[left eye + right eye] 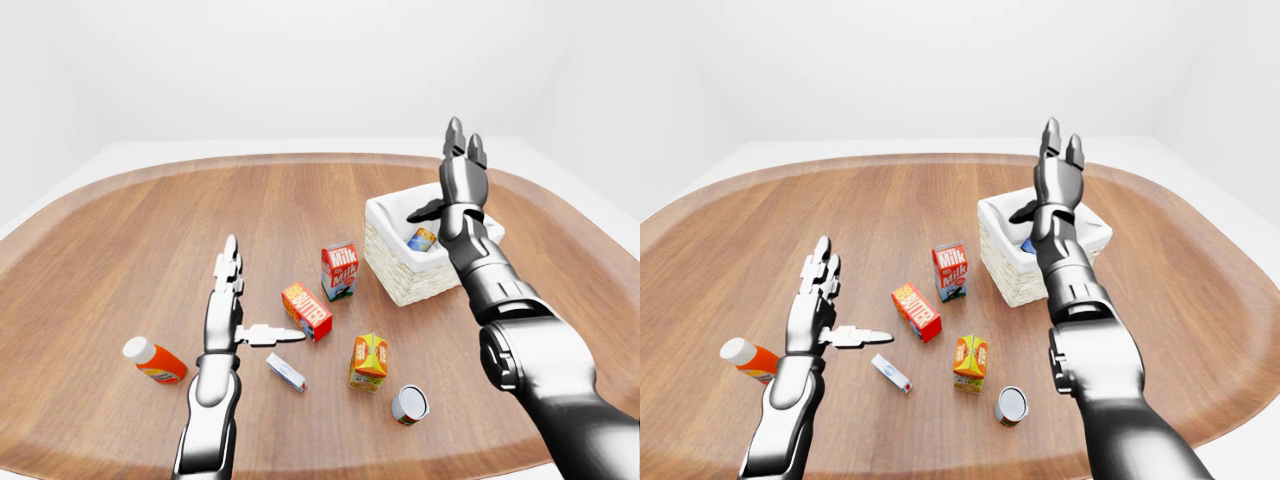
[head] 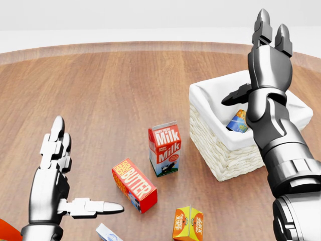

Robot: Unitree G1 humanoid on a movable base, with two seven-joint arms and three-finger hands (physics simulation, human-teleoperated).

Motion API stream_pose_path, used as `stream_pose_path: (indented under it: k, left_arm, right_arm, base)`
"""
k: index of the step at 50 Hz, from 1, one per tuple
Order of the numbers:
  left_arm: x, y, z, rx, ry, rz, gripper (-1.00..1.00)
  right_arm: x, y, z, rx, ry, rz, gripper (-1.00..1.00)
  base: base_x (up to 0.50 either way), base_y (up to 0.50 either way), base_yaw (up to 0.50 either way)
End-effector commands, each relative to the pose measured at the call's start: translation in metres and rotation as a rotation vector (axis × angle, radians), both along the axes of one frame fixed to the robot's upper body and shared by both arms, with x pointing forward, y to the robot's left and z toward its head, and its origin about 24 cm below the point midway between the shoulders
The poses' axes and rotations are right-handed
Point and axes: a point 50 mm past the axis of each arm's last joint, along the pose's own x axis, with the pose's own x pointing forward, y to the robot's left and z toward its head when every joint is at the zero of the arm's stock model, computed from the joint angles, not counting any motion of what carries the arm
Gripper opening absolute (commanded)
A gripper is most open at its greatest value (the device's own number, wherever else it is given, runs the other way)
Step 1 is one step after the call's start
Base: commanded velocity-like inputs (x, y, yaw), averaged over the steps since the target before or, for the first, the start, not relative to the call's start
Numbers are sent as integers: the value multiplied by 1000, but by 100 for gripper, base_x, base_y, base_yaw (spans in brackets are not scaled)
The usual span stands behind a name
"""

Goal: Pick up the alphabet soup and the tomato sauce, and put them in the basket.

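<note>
One can (image 2: 238,121) already lies in the basket (image 2: 225,155). The other can (image 1: 409,404) lies on its side on the worktop, bottom of left-eye view. I judge it rigid, slick, prone to rolling; I'd grip across its sides. Both hands, right hand (image 2: 269,59) and left hand (image 2: 55,173), have fingers spread, holding nothing.

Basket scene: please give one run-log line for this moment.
right hand: open above basket | one can in basket | other can on table | left hand: open
</note>
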Motion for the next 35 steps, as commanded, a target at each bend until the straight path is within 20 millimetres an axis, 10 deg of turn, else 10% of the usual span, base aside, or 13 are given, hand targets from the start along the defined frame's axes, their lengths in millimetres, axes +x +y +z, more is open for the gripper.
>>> stream_pose_path:
  k: [1,35]
  left_arm:
    - [0,0,-1,2,5,-1,100]
    - [0,1,0,-4,-2,5,100]
  right_arm:
    - [-5,-4,-6,74,-8,13,100]
    - [-65,23,14,171,-182,279,100]
  base:
    - [0,0,0]
    - [0,0,0]
